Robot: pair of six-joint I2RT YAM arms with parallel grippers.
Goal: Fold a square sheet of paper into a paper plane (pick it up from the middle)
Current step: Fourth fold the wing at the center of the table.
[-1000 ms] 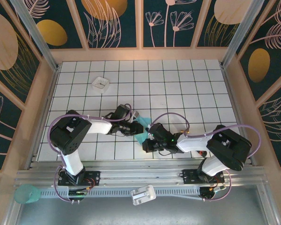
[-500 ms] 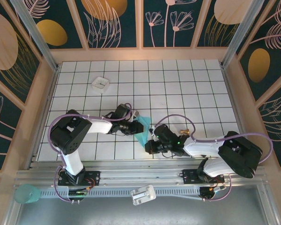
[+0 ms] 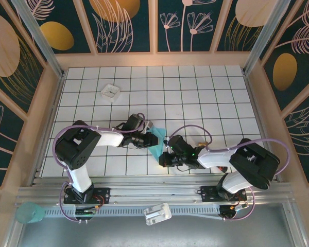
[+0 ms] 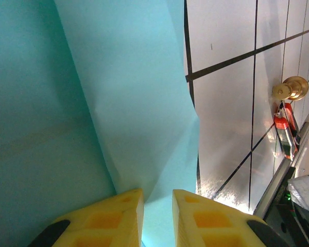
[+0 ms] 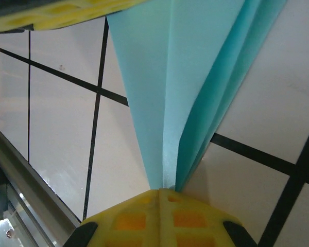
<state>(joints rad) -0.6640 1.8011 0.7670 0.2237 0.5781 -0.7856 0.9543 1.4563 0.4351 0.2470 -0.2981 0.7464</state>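
Observation:
The paper plane (image 3: 155,149) is a turquoise-blue sheet folded into a narrow, layered dart, held between my two grippers near the table's front middle. My left gripper (image 3: 153,140) is at its wide upper end. In the left wrist view the yellow fingers (image 4: 108,213) of the left gripper (image 4: 158,206) stand a narrow gap apart, and a creased flap of the paper plane (image 4: 134,103) runs into that gap. My right gripper (image 3: 165,157) is at the lower, pointed end. In the right wrist view the right gripper (image 5: 161,191) is shut on the tip of the paper plane (image 5: 165,77), whose layers fan out from there.
A small white square tray (image 3: 111,91) sits at the back left of the gridded table. A red-and-black tool (image 4: 284,134) and a brass knob (image 4: 288,88) lie to the right, near the front rail (image 5: 20,175). A teal cup (image 3: 30,212) stands off the table at front left.
The right arm's elbow swung out to the right and came back, nudging its gripper slightly. The left arm and the paper have stayed where they were.

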